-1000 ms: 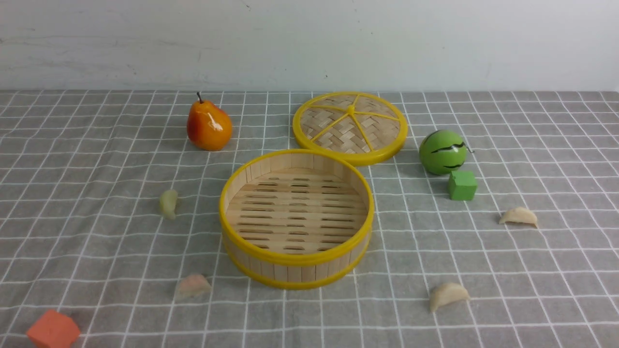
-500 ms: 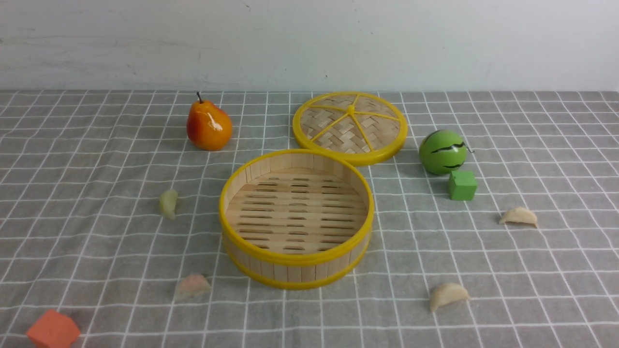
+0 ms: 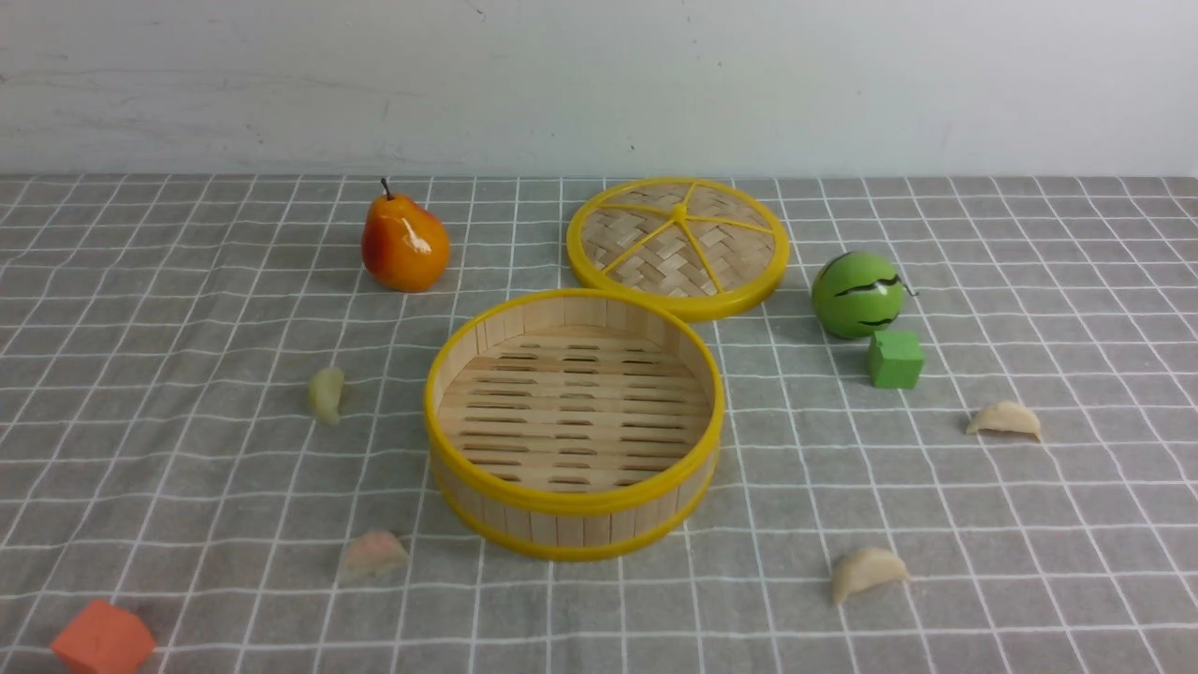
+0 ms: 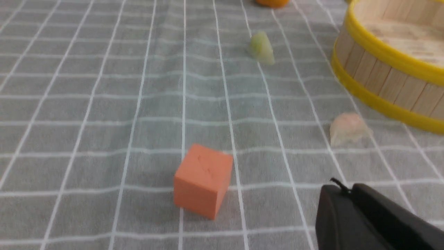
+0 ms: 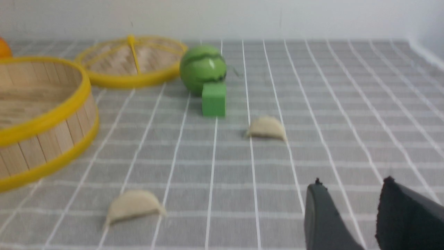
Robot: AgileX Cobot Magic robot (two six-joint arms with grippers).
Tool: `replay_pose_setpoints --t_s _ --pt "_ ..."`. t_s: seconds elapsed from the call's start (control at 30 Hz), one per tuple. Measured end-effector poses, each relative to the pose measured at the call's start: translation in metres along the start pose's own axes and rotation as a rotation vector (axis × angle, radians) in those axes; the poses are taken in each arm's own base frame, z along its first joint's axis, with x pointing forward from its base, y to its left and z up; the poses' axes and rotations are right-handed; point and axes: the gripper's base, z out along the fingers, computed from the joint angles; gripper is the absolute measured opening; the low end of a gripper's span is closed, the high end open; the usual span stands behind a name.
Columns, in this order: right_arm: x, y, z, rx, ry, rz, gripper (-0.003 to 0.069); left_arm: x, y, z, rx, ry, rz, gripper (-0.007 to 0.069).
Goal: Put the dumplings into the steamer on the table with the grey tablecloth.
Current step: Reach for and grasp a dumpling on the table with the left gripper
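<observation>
All four small crescent toy dumplings lie on the grey, white-gridded tablecloth [image 3: 187, 309]; none are in the round bamboo-slat steamer w/ yellow rims [image 3: 571, 524], which sits empty in the middle. The greenish dumpling [image 3: 326, 394] & pinkish dumpling [image 3: 372, 554] are to its left, the near cream dumpling [image 3: 869, 572] & far cream dumpling [image 3: 1004, 419] to its right. The left gripper [image 4: 350, 189] looks closed, the right gripper [image 5: 353, 180] is slightly apart; both are empty.

Risks:
- Low, rounded dumplings may squirt from the jaws.
- The jaws may pinch cloth instead.
- Fingers could shove the steamer wall nr the pinkish dumpling.
- The small green cube [image 3: 895, 359] could get bumped.

A plain white wall [image 3: 599, 84], faintly scuffed, fills the far side under soft, even light.
</observation>
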Motion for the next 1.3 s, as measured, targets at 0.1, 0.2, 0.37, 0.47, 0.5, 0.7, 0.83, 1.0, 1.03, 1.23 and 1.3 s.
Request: replay_pose_setpoints --t_s 0.1,0.2,0.37,0.47,0.5,0.7,0.83,1.0,1.03,1.23,1.3 --pt "-0.01 0.002 -0.001 -0.023 -0.111 0.002 0.0239 -0.008 0.0 0.0 -0.004 -0.09 -0.004 0.0038" --pt "-0.023 0.005 -0.003 -0.064 -0.251 0.056 0.0239 -0.021 0.001 -0.002 -0.011 -0.234 -0.007 0.0038" --pt "-0.039 0.009 -0.009 -0.133 -0.437 0.124 0.0239 -0.041 0.002 -0.01 -0.019 -0.465 -0.039 0.0041" --pt "-0.04 0.009 -0.01 -0.138 -0.45 0.136 0.0225 -0.048 0.004 -0.014 0.018 -0.557 -0.235 0.0042" --pt "-0.04 0.009 -0.01 -0.139 -0.452 0.14 0.0214 -0.049 0.005 -0.015 0.04 -0.577 -0.327 0.0043" --pt "-0.066 0.011 -0.008 -0.132 -0.461 0.109 0.0001 -0.085 -0.001 -0.024 0.15 -0.594 -0.568 -0.0006" --pt "-0.092 0.012 0.008 -0.092 -0.379 -0.008 -0.0013 -0.144 -0.01 -0.02 0.109 -0.507 -0.378 -0.0014" --pt "-0.103 0.01 0.044 -0.049 -0.125 -0.094 -0.0007 -0.17 -0.01 0.041 0.01 -0.204 -0.346 -0.0014" --pt "-0.102 0.01 0.051 -0.043 -0.053 -0.064 -0.0006 -0.17 -0.009 0.058 -0.017 -0.114 -0.368 -0.0014" --pt "-0.098 0.018 0.08 -0.05 0.313 0.037 -0.0005 -0.168 -0.018 0.135 -0.104 0.332 -0.338 -0.0014" --pt "-0.087 0.023 0.092 -0.053 0.478 0.001 -0.0004 -0.167 -0.028 0.172 -0.105 0.469 -0.281 -0.0014"
